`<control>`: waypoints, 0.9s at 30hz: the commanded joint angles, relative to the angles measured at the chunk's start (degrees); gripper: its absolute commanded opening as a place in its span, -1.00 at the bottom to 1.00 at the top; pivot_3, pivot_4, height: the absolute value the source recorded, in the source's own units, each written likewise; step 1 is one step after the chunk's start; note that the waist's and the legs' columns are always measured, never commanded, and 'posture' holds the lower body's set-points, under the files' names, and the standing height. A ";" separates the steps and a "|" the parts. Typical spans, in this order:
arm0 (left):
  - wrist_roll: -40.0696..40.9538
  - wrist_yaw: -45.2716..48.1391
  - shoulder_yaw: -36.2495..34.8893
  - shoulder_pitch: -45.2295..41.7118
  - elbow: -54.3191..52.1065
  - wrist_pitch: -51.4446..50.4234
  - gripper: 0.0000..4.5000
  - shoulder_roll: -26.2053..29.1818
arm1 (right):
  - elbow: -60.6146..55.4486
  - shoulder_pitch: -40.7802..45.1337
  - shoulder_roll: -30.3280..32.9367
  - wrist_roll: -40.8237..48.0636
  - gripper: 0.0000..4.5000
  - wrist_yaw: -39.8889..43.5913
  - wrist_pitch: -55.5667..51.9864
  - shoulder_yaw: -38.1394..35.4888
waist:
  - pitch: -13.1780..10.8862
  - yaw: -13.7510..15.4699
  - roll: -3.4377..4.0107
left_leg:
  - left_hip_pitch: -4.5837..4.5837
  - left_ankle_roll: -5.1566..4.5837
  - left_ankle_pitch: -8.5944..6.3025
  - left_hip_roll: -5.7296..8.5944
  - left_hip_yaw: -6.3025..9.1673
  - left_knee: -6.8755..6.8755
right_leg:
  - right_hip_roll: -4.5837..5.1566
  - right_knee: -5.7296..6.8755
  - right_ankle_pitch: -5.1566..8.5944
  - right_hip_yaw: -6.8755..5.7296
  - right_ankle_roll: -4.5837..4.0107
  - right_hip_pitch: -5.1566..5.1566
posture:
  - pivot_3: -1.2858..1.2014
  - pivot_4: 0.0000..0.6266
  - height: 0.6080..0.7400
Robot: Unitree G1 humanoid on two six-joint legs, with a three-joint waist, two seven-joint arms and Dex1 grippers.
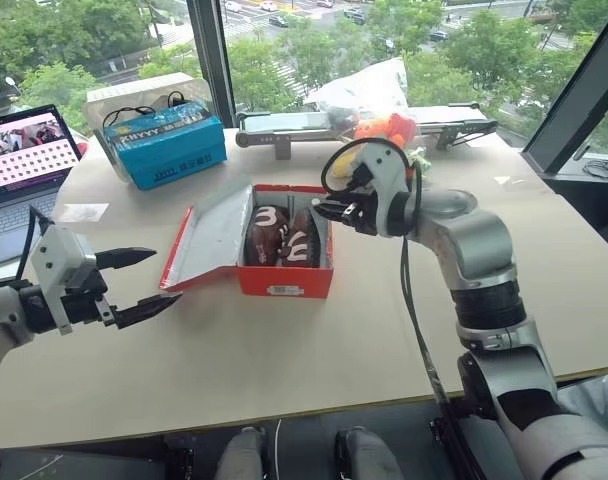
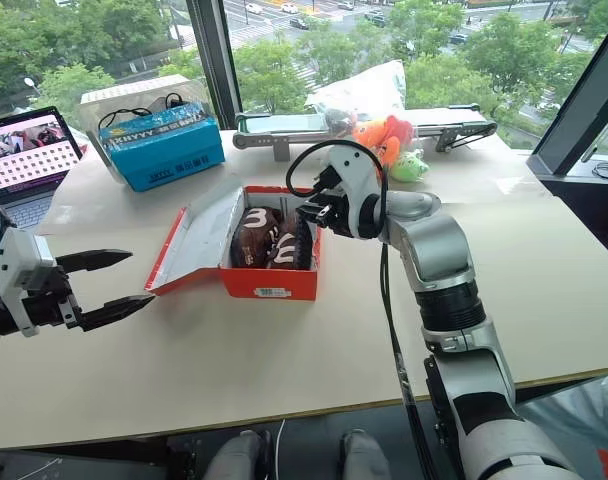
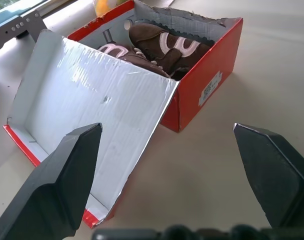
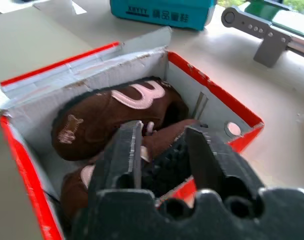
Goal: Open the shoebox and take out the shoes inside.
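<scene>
Beige table [image 1: 284, 370] by a window, trees outside. Nearest, at the table's left edge: left gripper [image 1: 134, 285], fingers spread wide, empty, aimed at the lid. Mid-table: red shoebox [image 1: 284, 278], open, lid [image 1: 212, 237] folded out to its left, white inside up, tilted off the table. Both brown shoes [image 1: 284, 238] lie side by side inside. Right gripper [image 1: 336, 210] hangs over the box's right rim just above the shoes; fingers [image 4: 124, 155] part-way apart, nothing clamped. Further back: blue box [image 1: 169, 145], laptop [image 1: 24, 160] far left, orange plush [image 1: 389, 128] beside a grey bar [image 1: 284, 125].
</scene>
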State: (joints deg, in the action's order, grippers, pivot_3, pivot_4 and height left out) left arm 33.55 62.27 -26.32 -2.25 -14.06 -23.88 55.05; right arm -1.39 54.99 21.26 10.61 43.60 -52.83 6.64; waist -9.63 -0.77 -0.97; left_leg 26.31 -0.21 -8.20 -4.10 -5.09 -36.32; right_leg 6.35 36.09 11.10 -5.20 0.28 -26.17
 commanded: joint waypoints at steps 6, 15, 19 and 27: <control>-1.67 -0.37 4.22 -4.00 1.96 2.36 1.00 -1.25 | 3.78 8.73 -0.41 -1.66 0.98 0.56 0.09 8.73 | 0.00 -0.14 -0.01 | 0.00 0.01 -0.01 -0.02 0.00 -0.01 | -0.02 0.00 0.00 0.01 0.00 -0.02 | 0.03 -0.52 1.00; -1.76 -0.70 5.67 -4.78 1.08 2.04 1.00 -2.36 | 18.78 18.02 -14.44 -0.44 0.98 -17.60 -4.13 -4.07 | 0.00 -0.10 -0.05 | 0.06 -0.32 0.26 -0.02 -0.02 -0.01 | -0.05 0.04 -0.03 0.03 -0.07 -0.05 | 0.03 -0.52 1.00; -1.88 -0.68 6.07 -4.55 0.89 1.97 1.00 -2.39 | 15.26 22.58 -22.62 3.04 0.98 -27.64 -12.41 -14.12 | 0.01 -0.21 -0.05 | 0.06 -0.32 0.26 -0.16 -0.02 0.01 | -0.16 0.04 -0.07 0.01 -0.14 -0.07 | 0.03 -0.52 1.00; -1.47 -1.47 7.80 -6.11 0.17 1.56 1.00 -3.14 | 15.89 23.97 -28.90 1.20 0.98 -39.48 -20.18 -14.45 | 0.12 0.26 -0.24 | 0.06 0.08 0.02 -0.19 0.02 -0.05 | -0.17 -0.07 -0.08 -0.04 -0.15 0.05 | 0.03 -0.52 1.00</control>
State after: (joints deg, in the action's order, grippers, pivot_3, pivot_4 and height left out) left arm 31.59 61.24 -18.50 -6.91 -11.88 -22.50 51.95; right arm 14.64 79.66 -7.49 13.58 5.44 -73.38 -11.07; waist -9.50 -0.51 -1.21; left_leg 26.37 -0.12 -8.18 -4.29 -5.08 -36.36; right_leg 6.19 35.99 11.02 -5.23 0.13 -26.13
